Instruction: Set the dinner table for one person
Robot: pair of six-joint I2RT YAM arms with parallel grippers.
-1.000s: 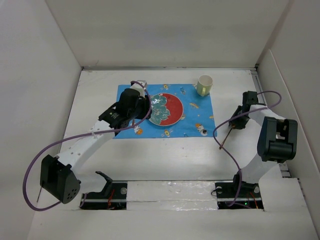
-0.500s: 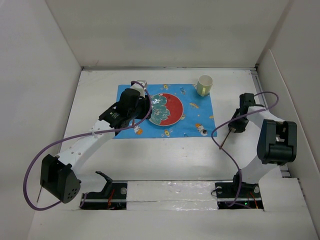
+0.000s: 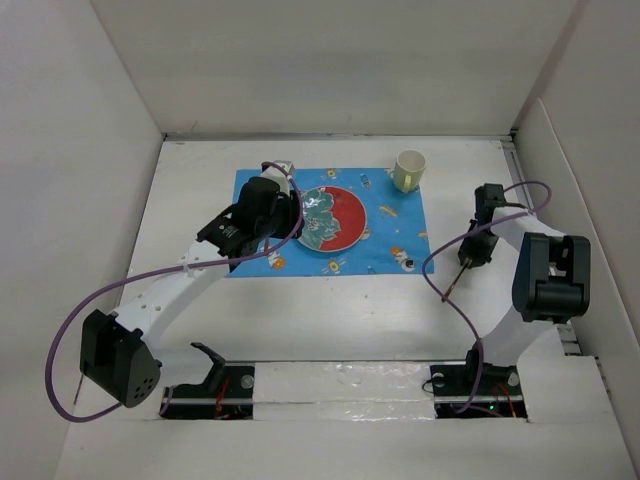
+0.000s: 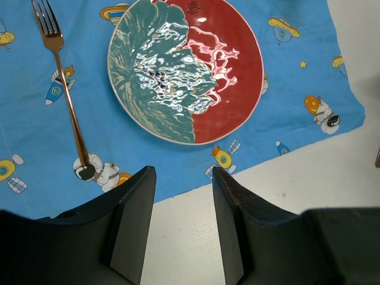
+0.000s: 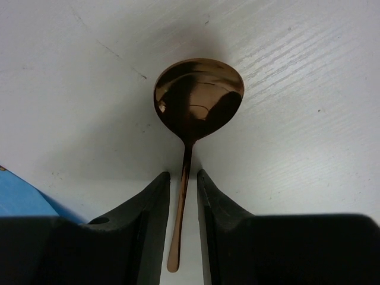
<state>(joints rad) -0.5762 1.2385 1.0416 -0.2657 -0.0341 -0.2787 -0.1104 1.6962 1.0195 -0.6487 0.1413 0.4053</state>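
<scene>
The white dinner table [image 3: 330, 310] bears a blue cartoon mat [image 3: 400, 225] with a red and green plate [image 3: 333, 220] on it. A pale cup [image 3: 409, 170] stands at the mat's far right corner. In the left wrist view a copper fork [image 4: 59, 77] lies on the mat [image 4: 285, 89] left of the plate [image 4: 185, 68]; the left arm hides it from above. My left gripper [image 4: 184, 175] is open and empty above the plate's left edge, as seen from above [image 3: 240, 240]. My right gripper [image 3: 472, 250] is closing on a copper spoon [image 5: 199, 98] by its handle, right of the mat.
White walls enclose the table on the left, back and right. Purple cables loop from both arms, one [image 3: 440, 265] hanging beside the spoon's handle [image 3: 452, 280]. The arm bases [image 3: 340, 385] sit at the near edge.
My right gripper has shifted slightly toward the near edge and is closing on the spoon. The left arm has not moved.
</scene>
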